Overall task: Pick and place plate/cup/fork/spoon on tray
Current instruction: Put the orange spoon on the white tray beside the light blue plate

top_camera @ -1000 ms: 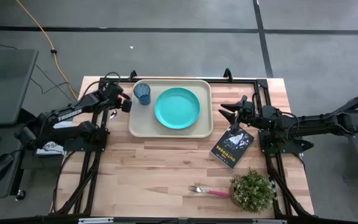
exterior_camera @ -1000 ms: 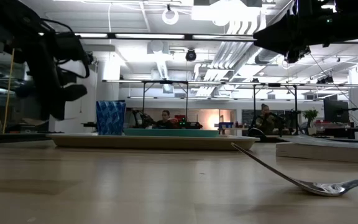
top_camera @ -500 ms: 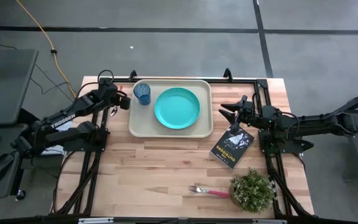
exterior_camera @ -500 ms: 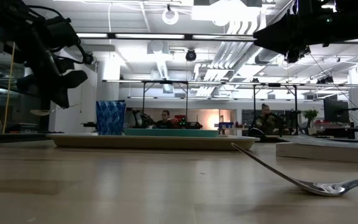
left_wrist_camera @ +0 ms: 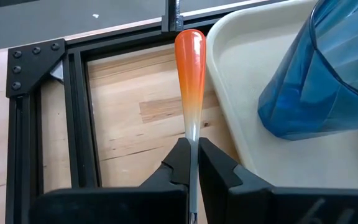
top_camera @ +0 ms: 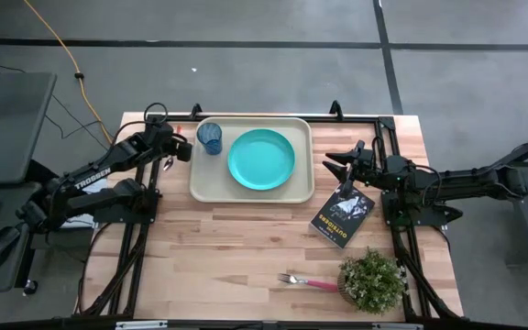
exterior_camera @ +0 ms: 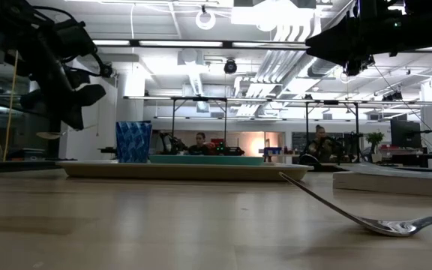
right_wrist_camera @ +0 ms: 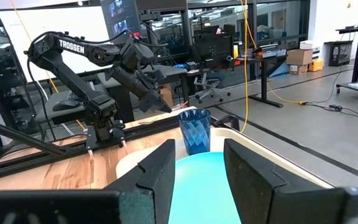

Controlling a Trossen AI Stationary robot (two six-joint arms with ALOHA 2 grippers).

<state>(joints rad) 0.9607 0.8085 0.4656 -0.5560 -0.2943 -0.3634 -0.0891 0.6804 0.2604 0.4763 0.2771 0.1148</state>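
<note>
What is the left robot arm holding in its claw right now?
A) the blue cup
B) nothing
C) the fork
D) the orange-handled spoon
D: the left gripper is shut on the spoon, whose orange handle sticks out past the fingers beside the tray; the fork lies on the table.

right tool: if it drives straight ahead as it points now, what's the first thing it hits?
Probably the plate on the tray: the open right tool points across it toward the cup. If it runs level above the plate, the cup comes first; height is unclear.
</note>
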